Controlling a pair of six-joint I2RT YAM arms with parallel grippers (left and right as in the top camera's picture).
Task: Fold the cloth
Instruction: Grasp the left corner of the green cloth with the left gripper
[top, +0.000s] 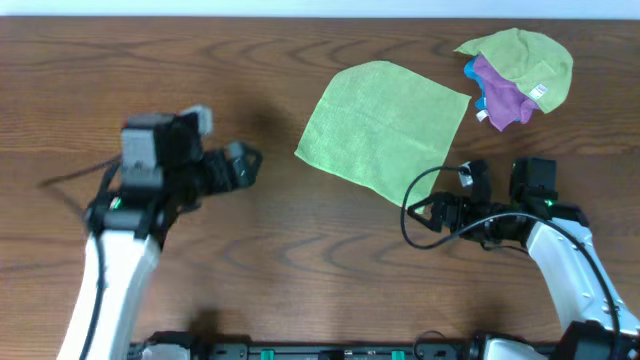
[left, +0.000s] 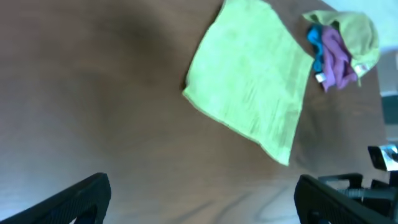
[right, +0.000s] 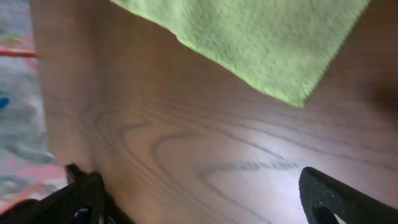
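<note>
A light green cloth (top: 385, 125) lies spread flat on the wooden table, right of centre. It also shows in the left wrist view (left: 252, 84) and in the right wrist view (right: 261, 37). My left gripper (top: 243, 165) is open and empty, hovering left of the cloth with bare wood between its fingers (left: 202, 202). My right gripper (top: 447, 208) is open and empty, just below the cloth's near right corner, with bare table between its fingers (right: 199, 199).
A pile of cloths (top: 520, 70), green over purple and blue, lies at the far right; the left wrist view shows the pile (left: 342, 46) too. A black cable (top: 415, 215) loops by the right arm. The table's edge shows at the left of the right wrist view.
</note>
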